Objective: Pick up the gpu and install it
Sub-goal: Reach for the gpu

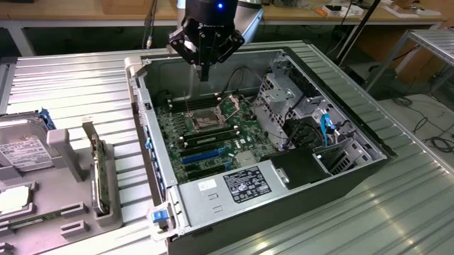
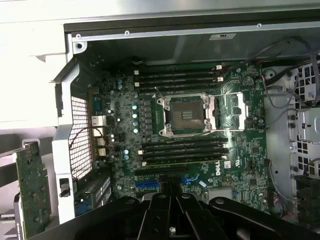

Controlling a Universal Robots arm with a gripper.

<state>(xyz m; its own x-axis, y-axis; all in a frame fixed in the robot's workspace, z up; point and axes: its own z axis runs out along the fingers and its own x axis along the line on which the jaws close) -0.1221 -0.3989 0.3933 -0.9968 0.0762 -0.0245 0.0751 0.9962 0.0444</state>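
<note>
Green gpu stands on edge in the grey holder beside the open case, ungrasped; our end effector hangs shut and empty over the motherboard, so pickup, we judge, needs it opened first.

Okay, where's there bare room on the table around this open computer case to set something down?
Bare ribbed table lies behind the grey holder, on the exterior view's left of the computer case, and again past the case on that view's right. Crowded: the holder with the gpu and hard drive, and the case's inside.
</note>
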